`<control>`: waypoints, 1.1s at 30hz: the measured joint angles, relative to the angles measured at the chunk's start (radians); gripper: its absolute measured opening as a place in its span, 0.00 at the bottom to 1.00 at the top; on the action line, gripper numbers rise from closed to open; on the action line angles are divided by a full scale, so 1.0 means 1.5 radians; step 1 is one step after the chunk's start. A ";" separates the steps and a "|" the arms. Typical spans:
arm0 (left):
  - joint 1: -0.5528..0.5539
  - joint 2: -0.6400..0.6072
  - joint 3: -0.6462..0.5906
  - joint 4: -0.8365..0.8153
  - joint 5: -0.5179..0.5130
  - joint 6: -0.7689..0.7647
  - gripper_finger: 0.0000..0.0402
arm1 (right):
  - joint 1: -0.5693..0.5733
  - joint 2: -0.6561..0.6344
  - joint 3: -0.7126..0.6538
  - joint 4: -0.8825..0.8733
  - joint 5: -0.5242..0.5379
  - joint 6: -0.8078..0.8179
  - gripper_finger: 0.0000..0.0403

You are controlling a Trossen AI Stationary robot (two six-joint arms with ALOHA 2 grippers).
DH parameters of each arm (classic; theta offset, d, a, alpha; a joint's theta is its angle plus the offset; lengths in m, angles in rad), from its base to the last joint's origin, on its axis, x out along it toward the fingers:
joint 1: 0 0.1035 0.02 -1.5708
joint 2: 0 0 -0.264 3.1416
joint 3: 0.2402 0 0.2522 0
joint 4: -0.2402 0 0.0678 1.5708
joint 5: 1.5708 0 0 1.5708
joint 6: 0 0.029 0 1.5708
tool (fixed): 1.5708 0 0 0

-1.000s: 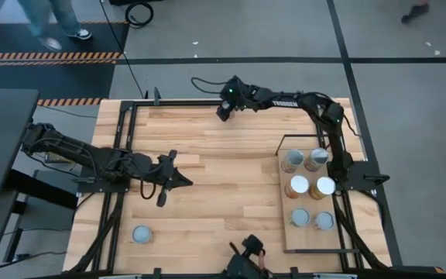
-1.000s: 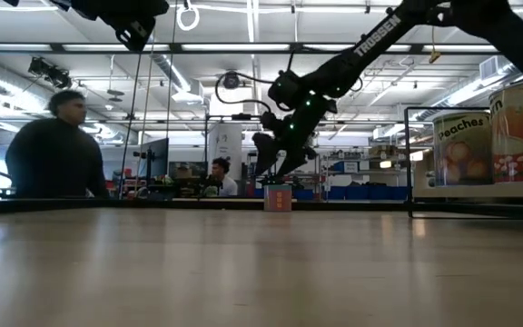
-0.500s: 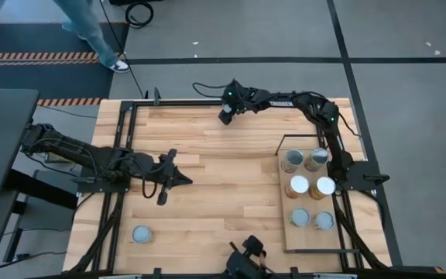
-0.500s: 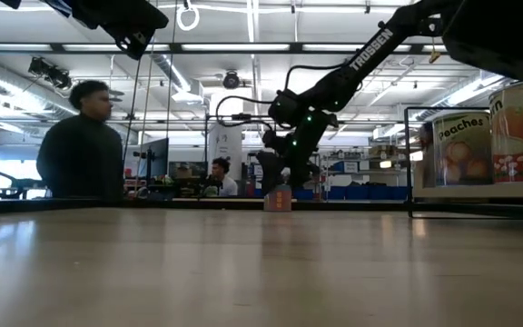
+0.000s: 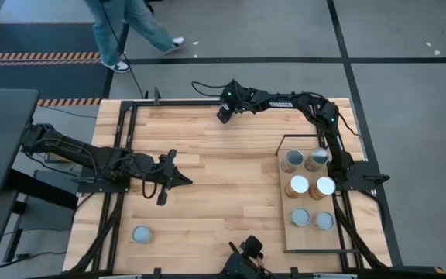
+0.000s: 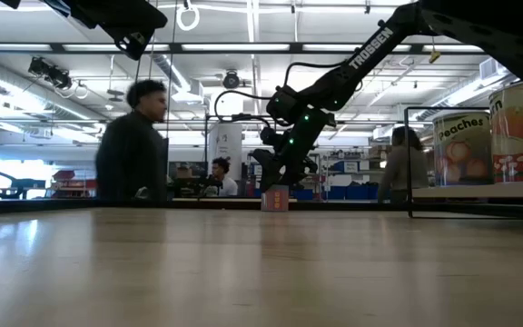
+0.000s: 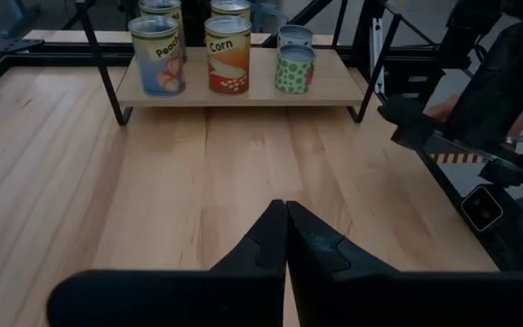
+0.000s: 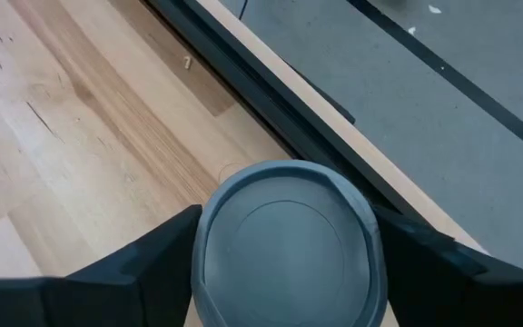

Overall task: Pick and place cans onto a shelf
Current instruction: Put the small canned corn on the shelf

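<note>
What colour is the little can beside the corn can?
Green with white dots, seen best in the left wrist view.

The high view looks straight down on the whole table [image 5: 231, 178]. The low view looks level across it. Both wrist views sit close, facing the tabletop.

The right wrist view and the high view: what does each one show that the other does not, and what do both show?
Only the right wrist view shows the can between the right arm's fingers, its grey round top filling the gap, close to the table's far edge.

Only the high view shows the shelf with six cans on it, a lone can near the table's front left, the left gripper over mid-table, and a person walking beyond the table.

Both show the plank tabletop, its dark frame and the grey floor.
</note>
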 joint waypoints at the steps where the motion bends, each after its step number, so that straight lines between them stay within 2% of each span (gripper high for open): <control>1: 0.000 0.000 0.000 0.000 0.000 0.000 0.03 | 0.000 0.000 0.000 -0.005 -0.001 0.008 0.72; 7: 0.000 0.000 0.000 -0.008 0.000 -0.012 0.03 | 0.009 -0.013 0.003 -0.077 -0.008 0.034 0.76; 15: 0.000 0.000 0.000 -0.009 0.000 -0.012 0.03 | 0.052 -0.074 -0.001 -0.250 -0.016 0.055 0.71; 22: 0.000 0.000 0.000 -0.010 0.000 -0.011 0.03 | 0.090 -0.088 -0.001 -0.384 -0.068 0.062 0.76; 33: 0.000 0.000 0.000 -0.010 0.000 -0.010 0.03 | 0.124 -0.088 -0.001 -0.417 -0.111 0.035 0.80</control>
